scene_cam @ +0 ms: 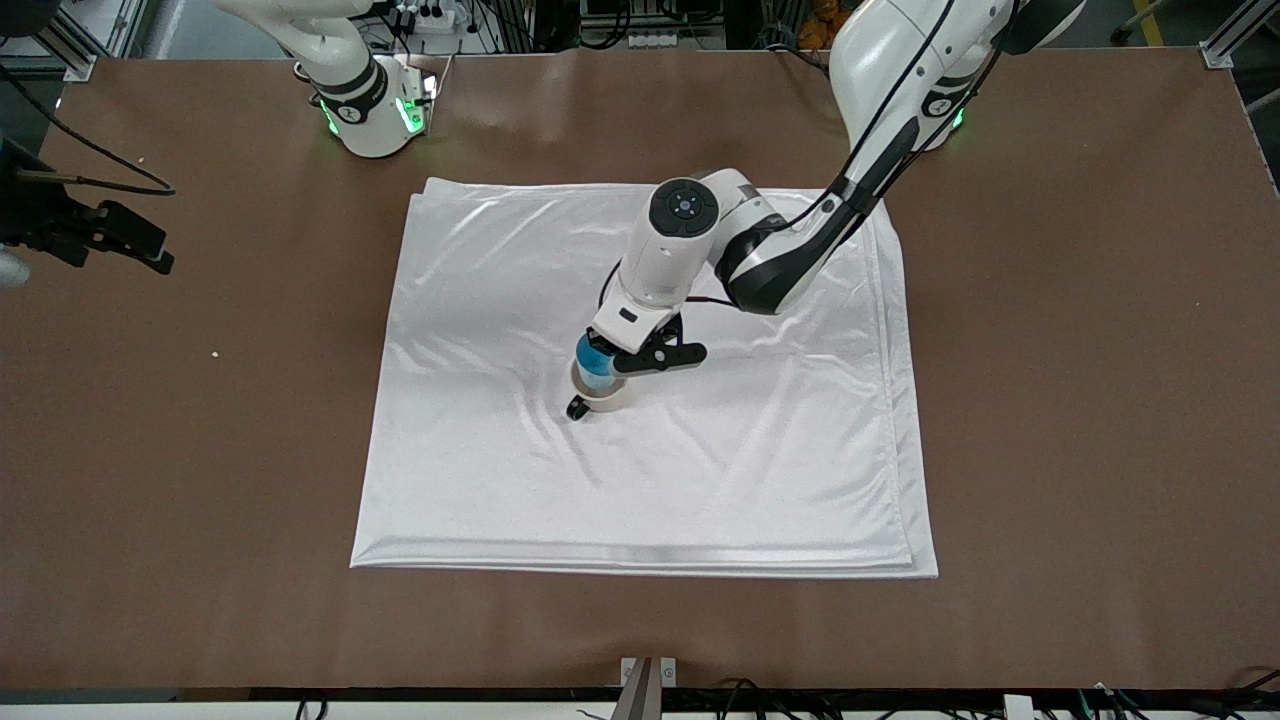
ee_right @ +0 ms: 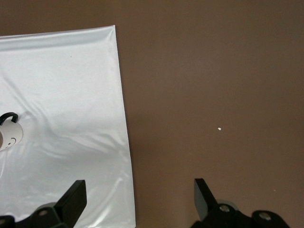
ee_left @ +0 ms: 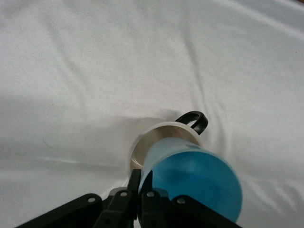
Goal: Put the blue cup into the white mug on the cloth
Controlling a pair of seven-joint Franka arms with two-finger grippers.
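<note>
Front view: mid-worktop on the cloth, left claw grips the blue cup, tilted into the white mug for seating; right claw waits released near the worktop's edge.

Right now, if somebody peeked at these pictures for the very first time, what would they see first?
Probably the big shiny white cloth spread in the middle of the brown table. Next, the left arm's tool above the white mug near the cloth's middle, shut on the blue cup, whose bottom is already inside the mug. The right arm waits at its end of the table, its tool open.
</note>
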